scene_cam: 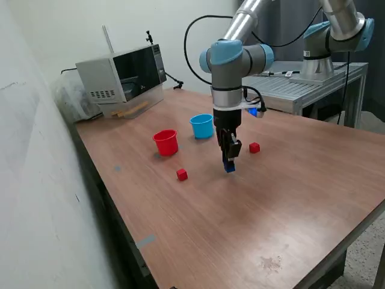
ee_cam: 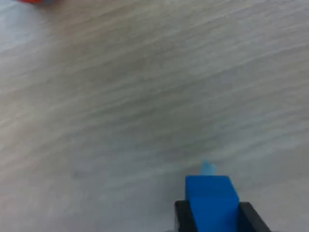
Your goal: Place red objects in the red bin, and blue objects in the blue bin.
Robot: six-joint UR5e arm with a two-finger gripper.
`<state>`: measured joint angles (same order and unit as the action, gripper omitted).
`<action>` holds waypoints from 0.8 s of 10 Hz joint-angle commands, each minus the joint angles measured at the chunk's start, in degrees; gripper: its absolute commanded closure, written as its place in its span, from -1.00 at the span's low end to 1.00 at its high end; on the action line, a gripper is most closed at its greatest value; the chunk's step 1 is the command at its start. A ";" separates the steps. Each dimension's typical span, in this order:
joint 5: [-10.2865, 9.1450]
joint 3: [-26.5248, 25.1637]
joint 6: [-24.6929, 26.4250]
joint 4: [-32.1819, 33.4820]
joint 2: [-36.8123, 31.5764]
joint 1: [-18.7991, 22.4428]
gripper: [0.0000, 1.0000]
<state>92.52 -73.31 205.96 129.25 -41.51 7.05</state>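
My gripper [scene_cam: 229, 161] points straight down over the wooden table [scene_cam: 252, 211], shut on a tiny blue cube [scene_cam: 230, 168] lifted clear of the surface. In the wrist view the cube [ee_cam: 211, 198] sits between the two black fingertips [ee_cam: 182, 216], touching both. One red cube [scene_cam: 181, 174] lies towards the exterior view's left of the gripper, another [scene_cam: 254, 147] towards its right. The red cup [scene_cam: 165, 142] and light-blue cup [scene_cam: 202, 126] stand upright behind the gripper. A red sliver [ee_cam: 34, 1] shows at the wrist view's edge. No second blue cube shows.
A microwave [scene_cam: 123, 78] stands at the table's back corner by the wall. A second robot arm [scene_cam: 337, 36] stands on a metal table [scene_cam: 307, 84] behind. The table's edges run along the exterior view's left and lower right.
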 commanded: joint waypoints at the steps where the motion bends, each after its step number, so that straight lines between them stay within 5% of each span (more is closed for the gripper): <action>1: -0.06 -2.87 -4.41 -0.57 -7.06 -0.19 1.00; 3: 0.12 -9.97 -6.52 -3.90 -16.45 -5.36 1.00; 5: 0.20 -19.28 -10.12 -4.27 -25.16 -15.26 1.00; 6: 0.38 -22.89 -11.70 -4.53 -26.33 -21.75 1.00; 8: 0.21 -25.29 -13.73 -4.27 -26.08 -26.72 1.00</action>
<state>92.78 -95.78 194.07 124.91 -66.85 -15.05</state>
